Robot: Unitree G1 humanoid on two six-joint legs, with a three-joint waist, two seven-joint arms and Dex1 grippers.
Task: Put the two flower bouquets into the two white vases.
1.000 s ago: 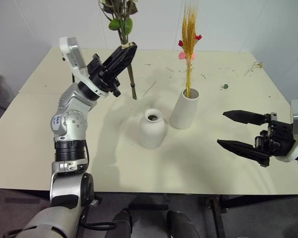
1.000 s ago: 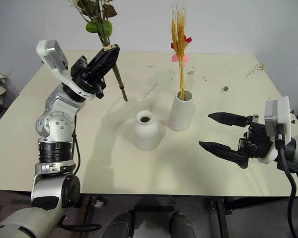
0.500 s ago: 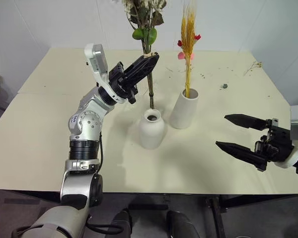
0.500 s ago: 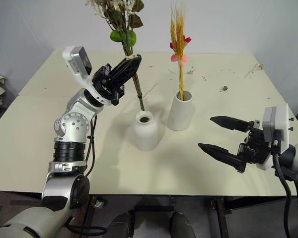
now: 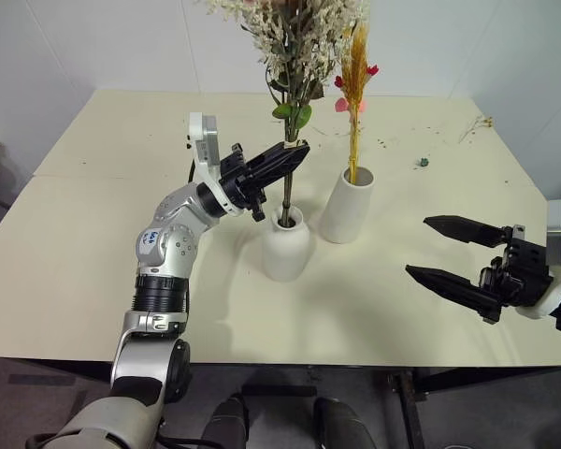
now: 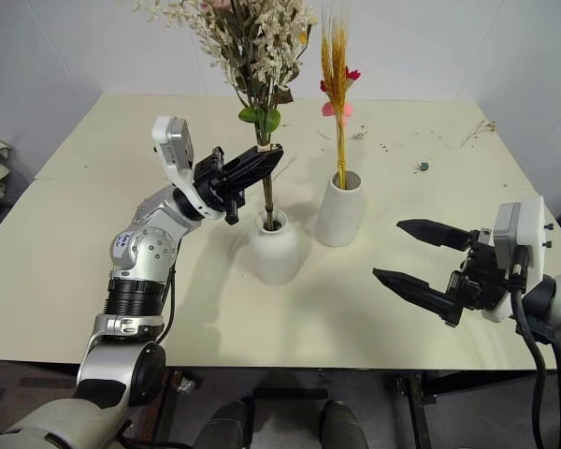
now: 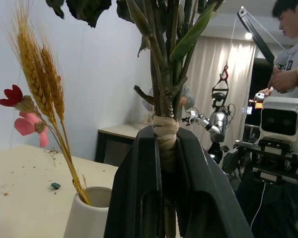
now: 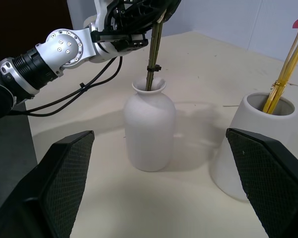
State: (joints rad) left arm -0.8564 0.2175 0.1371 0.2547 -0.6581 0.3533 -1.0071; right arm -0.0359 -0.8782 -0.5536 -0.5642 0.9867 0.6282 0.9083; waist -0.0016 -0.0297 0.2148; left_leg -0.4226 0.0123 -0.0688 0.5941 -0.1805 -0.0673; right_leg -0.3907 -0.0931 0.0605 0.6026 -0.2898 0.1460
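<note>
The left gripper (image 5: 290, 157) pinches the bushy bouquet (image 5: 294, 37) stems in the bottle vase (image 5: 286, 245); the right gripper (image 5: 453, 254) gapes wide, empty.

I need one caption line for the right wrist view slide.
Left gripper lowers bushy bouquet's stem into narrow-neck vase.

Two matte white ceramic vases stand just beside each other mid-table: the shorter rounded bottle vase (image 5: 286, 245) and the tall tapered vase (image 5: 347, 206). Bushy bouquet (image 5: 294, 37) and wheat bunch (image 5: 355, 65) block passage above them. The cream table (image 5: 84, 253) offers open surface either side. The right tool (image 5: 453, 262) stands well apart.
</note>
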